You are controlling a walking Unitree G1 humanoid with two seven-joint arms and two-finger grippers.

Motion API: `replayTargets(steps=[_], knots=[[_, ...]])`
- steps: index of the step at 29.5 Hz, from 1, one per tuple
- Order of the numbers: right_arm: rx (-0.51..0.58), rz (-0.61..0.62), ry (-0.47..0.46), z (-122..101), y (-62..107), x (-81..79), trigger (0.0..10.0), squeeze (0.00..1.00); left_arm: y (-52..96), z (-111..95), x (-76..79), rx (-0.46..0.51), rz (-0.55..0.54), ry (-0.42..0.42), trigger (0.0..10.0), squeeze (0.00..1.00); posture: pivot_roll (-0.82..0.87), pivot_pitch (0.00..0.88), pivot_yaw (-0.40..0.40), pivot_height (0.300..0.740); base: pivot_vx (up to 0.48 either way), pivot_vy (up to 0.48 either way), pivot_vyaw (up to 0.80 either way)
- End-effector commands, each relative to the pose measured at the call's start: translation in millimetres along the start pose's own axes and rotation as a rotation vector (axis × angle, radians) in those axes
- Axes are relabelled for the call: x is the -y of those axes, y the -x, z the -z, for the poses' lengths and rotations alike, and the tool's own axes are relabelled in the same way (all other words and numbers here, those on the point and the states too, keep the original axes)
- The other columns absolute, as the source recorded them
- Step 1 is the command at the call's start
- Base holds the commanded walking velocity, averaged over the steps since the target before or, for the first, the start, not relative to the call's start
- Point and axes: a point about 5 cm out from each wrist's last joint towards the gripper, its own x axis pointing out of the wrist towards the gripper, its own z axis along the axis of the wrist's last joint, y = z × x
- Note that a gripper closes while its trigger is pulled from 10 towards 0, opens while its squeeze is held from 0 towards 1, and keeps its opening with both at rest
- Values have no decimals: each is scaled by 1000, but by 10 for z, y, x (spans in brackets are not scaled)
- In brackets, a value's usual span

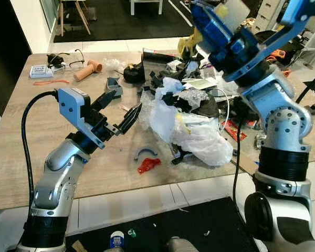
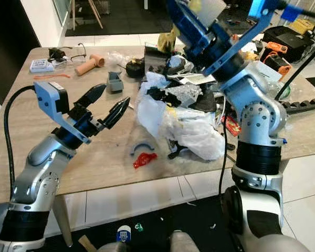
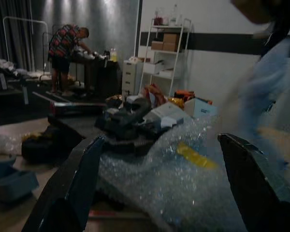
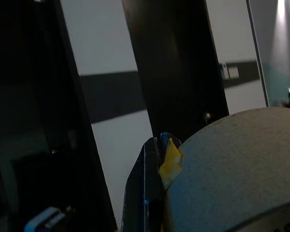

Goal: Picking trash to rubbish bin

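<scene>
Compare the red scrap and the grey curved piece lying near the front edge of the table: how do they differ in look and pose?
The red scrap is bright red and crumpled, with an uneven outline; the grey curved piece is dull grey and forms a smooth arch. The red scrap lies nearer the table's front edge, the grey curved piece just behind it. Both are small, lie flat on the wood and sit apart from the big heap, in front of the open left gripper.

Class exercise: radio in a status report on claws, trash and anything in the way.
Left claw open, level with trash pile. Right claw raised, holding a grey piece. Red scrap near table edge.
</scene>
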Motion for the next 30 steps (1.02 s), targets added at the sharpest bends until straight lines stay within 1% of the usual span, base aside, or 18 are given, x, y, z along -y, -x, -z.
replayTargets(steps=[1,6,8,10,13,20,24,26,27,29,30], knots=[[-46,-12,-1,69,52,2,10000,0,45,22,-58,-28,-15,-6,10000,0,-55,0,-45,740,-352,0,0],[-78,-39,-6,114,91,-24,10000,0,140,4,-139,-45,-21,-20,10000,0,-55,0,-45,740,-368,0,0],[-78,-39,-6,114,91,-24,10000,0,140,4,-139,-45,-21,-20,10000,0,-55,0,-45,740,-394,0,0],[-82,-44,-8,126,95,-30,10000,0,190,-23,-185,-51,-25,-29,10000,0,-55,0,-45,740,-442,0,0],[-85,-53,-11,133,96,-39,10000,0,207,-38,-205,-53,-27,-35,10000,0,-54,0,-47,740,-480,0,0],[-100,-71,-13,163,111,-50,10000,0,202,-16,-133,-60,21,-21,10000,0,-54,0,-49,740,-480,0,0],[-141,-33,1,253,178,21,10000,0,213,10,-123,-67,27,-15,10000,0,-54,0,-49,740,-480,0,0],[-176,8,11,338,241,89,10000,0,218,21,-127,-72,25,-14,10000,0,-52,0,-49,740,-480,0,0],[-176,8,11,338,241,89,10000,0,218,21,-127,-72,25,-14,10000,0,-52,0,-49,740,-480,0,0],[-209,52,13,434,323,165,10000,0,222,40,-131,-76,21,-13,10000,0,-50,0,-50,740,-480,0,0],[-209,52,13,434,323,165,10000,0,222,40,-131,-76,21,-13,10000,0,-50,0,-50,740,-480,0,0]])
